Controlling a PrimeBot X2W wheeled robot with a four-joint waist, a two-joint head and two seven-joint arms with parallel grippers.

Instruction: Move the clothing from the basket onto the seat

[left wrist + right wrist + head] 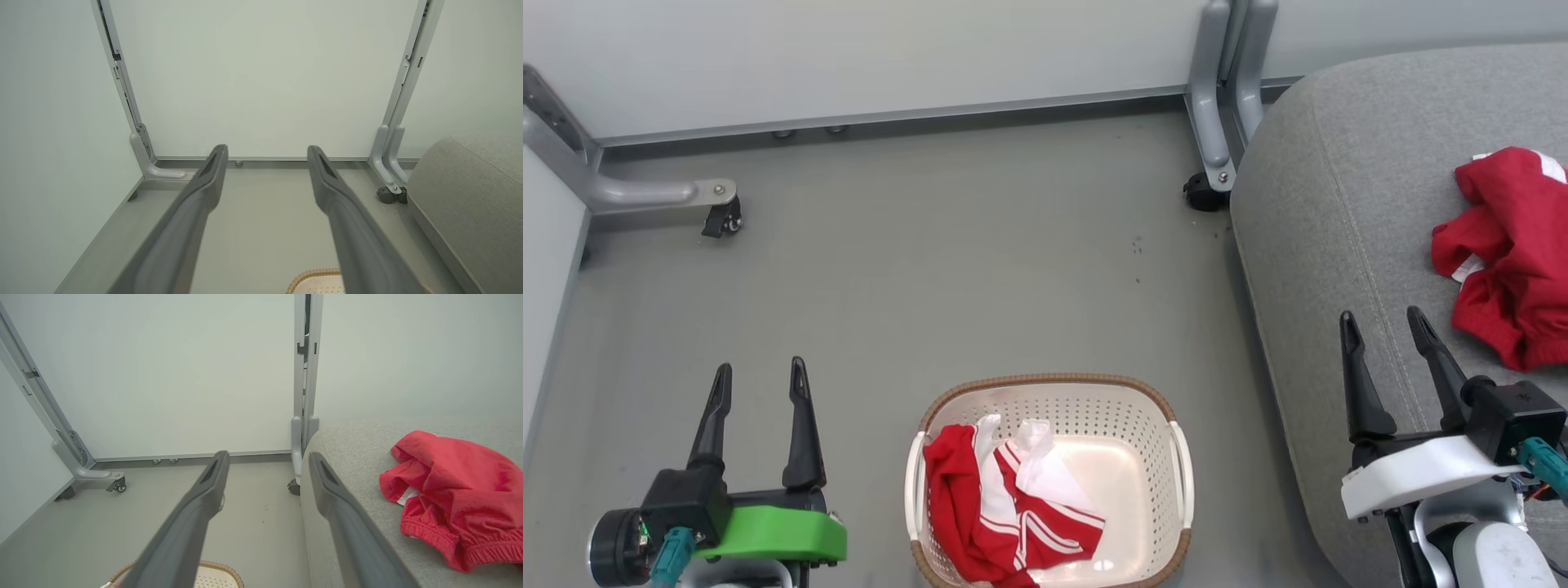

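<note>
The cream basket [1115,416] with a brown rim stands on the floor at the bottom centre. In its left half lies a red garment with white stripes [1005,514]. Another red garment [1507,253] lies crumpled on the grey seat [1339,229] at the right; the right wrist view has it too [453,494]. My left gripper [760,380] is open over the floor left of the basket, holding nothing. My right gripper [1384,327] is open above the seat's left part, left of the garment there, and holds nothing. Part of the basket's rim [314,275] appears between the left fingers.
Pale partition walls close the space at the back and left. Their grey metal feet with castors [719,212] [1205,192] stand on the grey floor, one at the back left, one beside the seat's far corner.
</note>
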